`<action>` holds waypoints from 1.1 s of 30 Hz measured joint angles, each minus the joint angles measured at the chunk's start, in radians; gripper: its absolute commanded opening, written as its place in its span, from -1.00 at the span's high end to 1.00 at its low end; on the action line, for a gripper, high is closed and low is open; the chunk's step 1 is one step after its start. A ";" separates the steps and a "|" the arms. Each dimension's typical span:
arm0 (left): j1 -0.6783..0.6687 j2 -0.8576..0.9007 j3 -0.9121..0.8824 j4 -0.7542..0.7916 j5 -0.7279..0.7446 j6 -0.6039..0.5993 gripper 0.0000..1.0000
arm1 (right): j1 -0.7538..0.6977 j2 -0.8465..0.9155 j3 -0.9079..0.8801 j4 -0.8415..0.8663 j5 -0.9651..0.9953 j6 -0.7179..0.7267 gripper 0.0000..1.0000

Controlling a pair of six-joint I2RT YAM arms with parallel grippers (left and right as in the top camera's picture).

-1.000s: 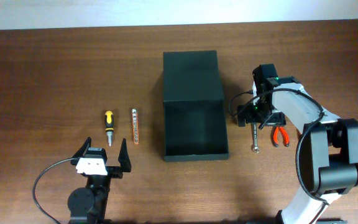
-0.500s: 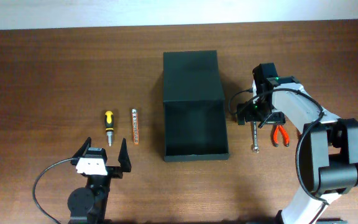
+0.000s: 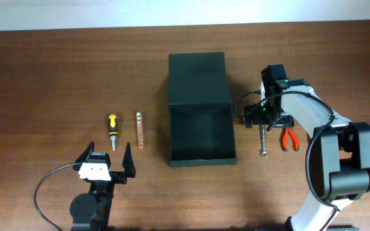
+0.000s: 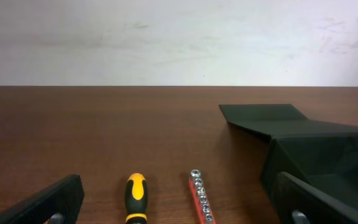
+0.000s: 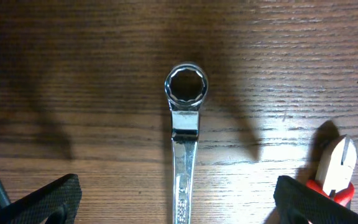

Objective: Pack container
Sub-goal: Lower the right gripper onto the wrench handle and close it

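Observation:
The container (image 3: 201,156), a matte black cardboard box with its flap lid open toward the back, sits mid-table; its side also shows in the left wrist view (image 4: 328,155). A yellow-and-black screwdriver (image 3: 112,129) and a red socket rail (image 3: 140,131) lie left of it, and both show in the left wrist view (image 4: 135,196) (image 4: 201,198). A silver wrench (image 3: 261,142) and red pliers (image 3: 291,139) lie right of it. My right gripper (image 3: 263,120) is open just above the wrench (image 5: 182,143), fingers straddling its shaft. My left gripper (image 3: 106,165) is open and empty, near the front edge.
The red pliers' tip (image 5: 335,167) lies just outside my right finger in the right wrist view. The box wall stands close to the left of my right gripper. Bare brown table runs to a white wall at the back.
My right gripper has edged slightly toward the back. The left arm and all tools have not moved.

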 measured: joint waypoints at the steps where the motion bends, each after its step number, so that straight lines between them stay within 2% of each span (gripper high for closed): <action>1: 0.000 0.000 0.000 0.000 0.000 0.000 -0.99 | 0.000 0.002 0.000 0.000 0.000 0.000 -0.98; 33: 0.000 0.000 0.000 0.000 0.000 0.000 -0.98 | 0.000 0.029 -0.021 0.021 -0.007 -0.022 -0.98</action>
